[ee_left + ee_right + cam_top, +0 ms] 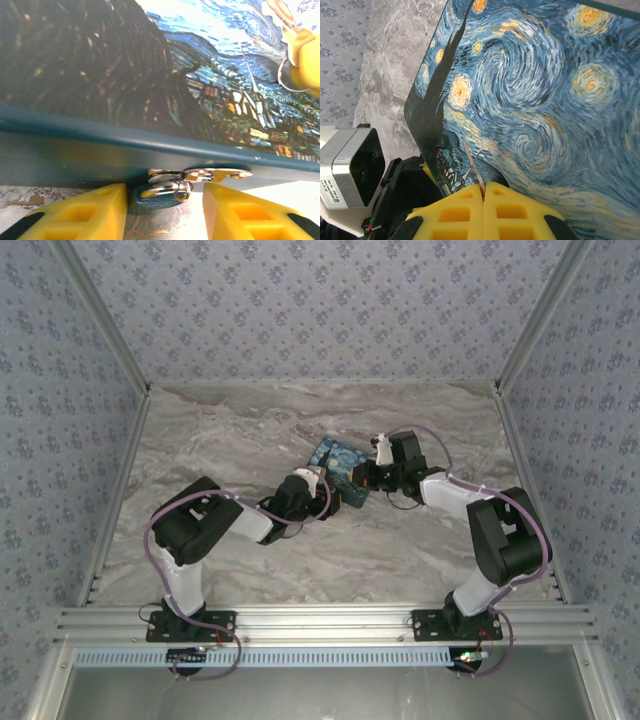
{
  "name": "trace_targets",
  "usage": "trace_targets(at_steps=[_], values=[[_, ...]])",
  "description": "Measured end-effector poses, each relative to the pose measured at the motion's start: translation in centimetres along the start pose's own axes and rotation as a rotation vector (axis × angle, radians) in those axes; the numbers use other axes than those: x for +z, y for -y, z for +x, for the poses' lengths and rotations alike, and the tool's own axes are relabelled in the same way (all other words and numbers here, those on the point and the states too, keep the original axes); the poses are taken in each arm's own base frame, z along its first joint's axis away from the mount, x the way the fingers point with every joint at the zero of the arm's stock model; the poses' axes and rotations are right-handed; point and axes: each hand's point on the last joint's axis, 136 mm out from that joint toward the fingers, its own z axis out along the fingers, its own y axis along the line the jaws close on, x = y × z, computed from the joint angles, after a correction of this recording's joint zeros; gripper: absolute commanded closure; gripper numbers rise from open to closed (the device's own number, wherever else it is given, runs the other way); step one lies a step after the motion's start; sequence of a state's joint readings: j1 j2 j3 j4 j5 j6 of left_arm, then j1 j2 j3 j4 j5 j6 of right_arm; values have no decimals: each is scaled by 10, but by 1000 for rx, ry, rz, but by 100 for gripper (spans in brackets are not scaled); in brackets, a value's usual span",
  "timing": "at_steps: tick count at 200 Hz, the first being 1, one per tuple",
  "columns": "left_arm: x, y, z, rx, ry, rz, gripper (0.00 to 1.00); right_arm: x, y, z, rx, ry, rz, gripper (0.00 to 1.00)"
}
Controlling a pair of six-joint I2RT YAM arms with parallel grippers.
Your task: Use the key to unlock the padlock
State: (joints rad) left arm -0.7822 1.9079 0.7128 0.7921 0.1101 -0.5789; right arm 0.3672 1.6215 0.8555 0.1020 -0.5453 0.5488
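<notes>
Left wrist: left gripper part-open, straddling the padlock on the box, grip unconfirmed; right gripper pinches the key; next, probably steady lock, align key.

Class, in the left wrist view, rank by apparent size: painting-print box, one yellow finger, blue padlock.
1. Blue-and-yellow painting-print box
2. Yellow finger, enlarged by nearness to the camera
3. Tiny blue padlock with silvery shackle
</notes>
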Motion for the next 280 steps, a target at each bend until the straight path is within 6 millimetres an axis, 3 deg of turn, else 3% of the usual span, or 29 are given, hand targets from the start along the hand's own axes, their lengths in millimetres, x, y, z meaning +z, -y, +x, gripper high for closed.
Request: trace_targets(at_steps=[84, 218, 280], values=[[2, 18, 10, -30, -29, 49, 59, 0, 0, 0, 0, 0, 0, 100], [2, 10, 0, -117, 25, -4, 55, 0, 0, 0, 0, 0, 0, 100], [2, 6, 0, -140, 34, -25, 63, 0, -1, 0, -3, 2, -2, 100]])
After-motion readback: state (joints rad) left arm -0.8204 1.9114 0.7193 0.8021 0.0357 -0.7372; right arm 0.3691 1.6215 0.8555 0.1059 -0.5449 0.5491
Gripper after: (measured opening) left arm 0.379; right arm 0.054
